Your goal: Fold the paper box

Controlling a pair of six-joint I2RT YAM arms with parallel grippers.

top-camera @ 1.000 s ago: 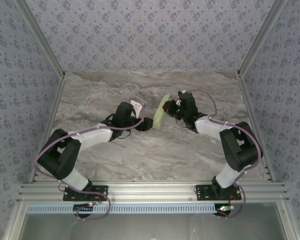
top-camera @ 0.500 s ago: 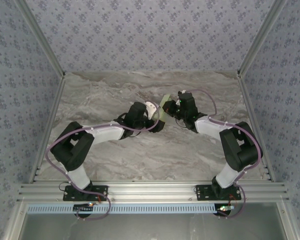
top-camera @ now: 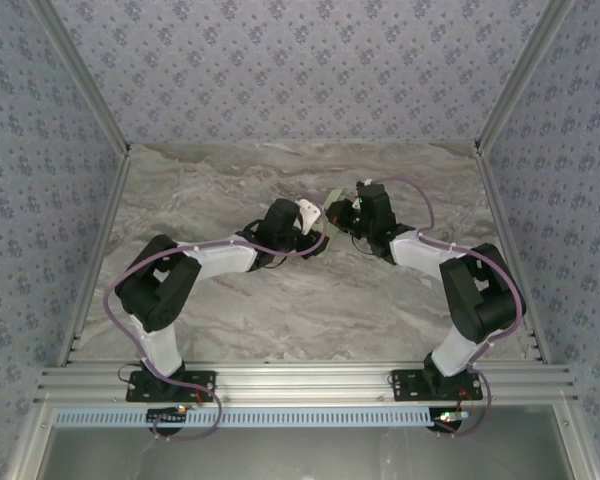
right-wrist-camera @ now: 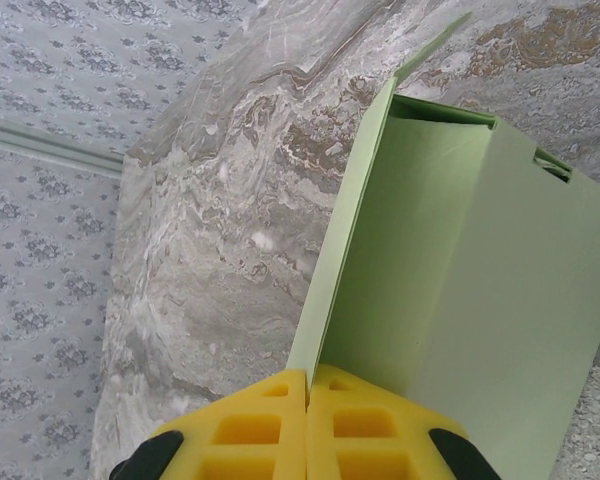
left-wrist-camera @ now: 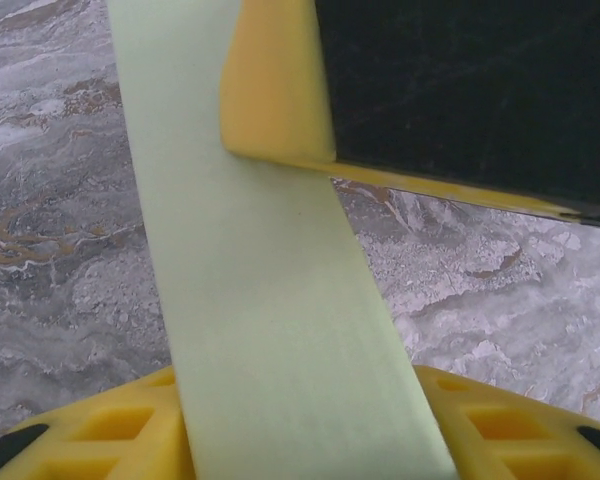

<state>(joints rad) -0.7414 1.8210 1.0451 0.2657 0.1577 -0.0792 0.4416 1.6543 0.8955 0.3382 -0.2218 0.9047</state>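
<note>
we read right claw (right-wrist-camera: pixel 308 400) clamped on the pale light-green thin card paper box (right-wrist-camera: pixel 460 250) as anchor; left claw (left-wrist-camera: pixel 290 260) apart, straddling a panel, likely to crease it

- Pale green thin-card paper box (right-wrist-camera: pixel 460 300): matt, smooth, sharply creased.
- Grey-brown marbled tabletop (left-wrist-camera: pixel 60 200): stone-look, smooth, faint sheen.
- Right tool (right-wrist-camera: pixel 308 390): yellow moulded-plastic fingers (right-wrist-camera: pixel 245 430), matt.
- Silver ribbed rail (top-camera: pixel 300 382) along the tabletop's near edge: brushed metal.

A grey and brown marble table top (top-camera: pixel 280 320) lies under the left gripper (top-camera: pixel 318 238), and blue-grey flowery walls (top-camera: pixel 300 60) stand beyond it
</note>
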